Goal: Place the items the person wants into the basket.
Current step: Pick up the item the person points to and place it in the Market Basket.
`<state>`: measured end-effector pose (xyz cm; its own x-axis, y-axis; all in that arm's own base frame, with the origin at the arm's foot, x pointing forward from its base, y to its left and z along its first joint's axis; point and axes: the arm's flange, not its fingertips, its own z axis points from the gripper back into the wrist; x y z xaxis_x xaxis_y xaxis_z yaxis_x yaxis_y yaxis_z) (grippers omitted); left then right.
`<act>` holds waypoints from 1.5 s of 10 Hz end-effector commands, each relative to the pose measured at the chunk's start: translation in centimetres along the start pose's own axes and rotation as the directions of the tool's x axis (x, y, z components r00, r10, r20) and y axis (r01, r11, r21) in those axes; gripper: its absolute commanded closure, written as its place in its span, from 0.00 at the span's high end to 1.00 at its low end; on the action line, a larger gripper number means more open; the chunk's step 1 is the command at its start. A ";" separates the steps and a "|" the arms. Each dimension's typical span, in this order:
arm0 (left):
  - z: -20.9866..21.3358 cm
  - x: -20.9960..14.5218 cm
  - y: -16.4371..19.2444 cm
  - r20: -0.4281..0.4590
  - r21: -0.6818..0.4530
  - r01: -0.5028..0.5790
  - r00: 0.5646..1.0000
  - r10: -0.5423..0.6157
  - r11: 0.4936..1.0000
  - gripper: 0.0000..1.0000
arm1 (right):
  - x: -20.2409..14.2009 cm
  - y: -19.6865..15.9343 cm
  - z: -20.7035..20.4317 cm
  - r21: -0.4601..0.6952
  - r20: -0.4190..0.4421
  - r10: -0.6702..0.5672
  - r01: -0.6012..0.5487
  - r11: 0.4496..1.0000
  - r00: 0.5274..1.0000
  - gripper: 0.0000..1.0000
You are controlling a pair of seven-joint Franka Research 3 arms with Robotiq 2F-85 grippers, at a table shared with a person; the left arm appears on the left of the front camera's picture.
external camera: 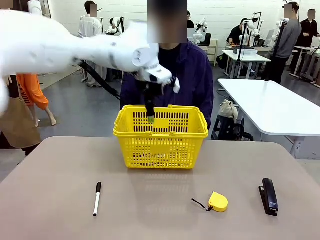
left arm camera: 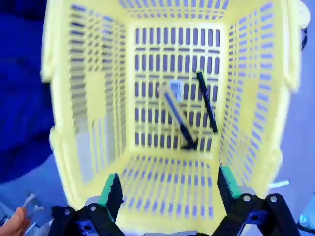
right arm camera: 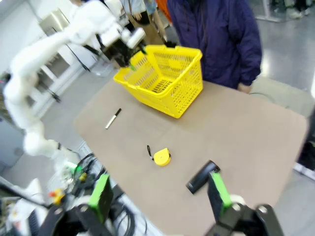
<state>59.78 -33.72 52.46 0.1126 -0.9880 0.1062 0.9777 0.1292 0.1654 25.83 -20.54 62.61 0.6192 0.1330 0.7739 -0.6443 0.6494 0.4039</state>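
- The basket (external camera: 160, 135), bright yellow plastic with lattice sides, stands on the tabletop (external camera: 50, 200) just in front of the person (external camera: 192, 75)
- The left pincer (external camera: 150, 117) hangs over the basket's open top, released, its green pads spread wide with nothing between them
- On the basket's floor lie two slim items: a thin black pen (left arm camera: 206, 101) and, beside it, a blurred small hammer (left arm camera: 174, 115) with a dark head
- The white marker (external camera: 97, 198) lies outside the basket, on the robot's side towards its left, black cap nearest the basket
- The right pincer (right arm camera: 160, 191), likewise released and empty, hovers well apart from the basket
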 end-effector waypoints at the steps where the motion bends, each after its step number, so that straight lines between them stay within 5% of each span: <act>1: 3.1 -10.4 -8.7 0.043 0.083 -0.033 0.999 0.029 0.996 1.00 | 0.0 0.0 -0.2 0.018 0.027 0.013 -0.014 1.000 1.000 1.00; 2: 4.6 -14.2 -10.5 0.028 0.110 -0.060 0.998 0.057 0.992 1.00 | 0.0 0.0 -0.2 0.018 0.027 0.013 -0.014 1.000 1.000 1.00; 4: 6.2 -22.1 -10.6 0.149 0.086 -0.189 0.973 0.174 0.978 1.00 | 0.0 0.0 -0.2 0.018 0.027 0.013 -0.014 1.000 1.000 1.00; 7: 4.7 -28.0 -8.7 0.252 -0.030 -0.240 0.937 0.240 0.970 1.00 | 0.0 0.0 -0.2 0.018 0.027 0.013 -0.014 1.000 1.000 1.00; 15: 3.2 -29.1 -9.0 0.236 -0.051 -0.276 0.931 0.280 0.960 1.00 | 0.0 0.0 -0.2 0.018 0.027 0.013 -0.014 1.000 1.000 1.00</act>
<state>47.67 -6.15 51.12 0.3390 -0.8635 0.3735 0.9163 0.3931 0.0771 25.80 -20.57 62.60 0.6193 0.1326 0.7738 -0.6441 0.6495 0.4042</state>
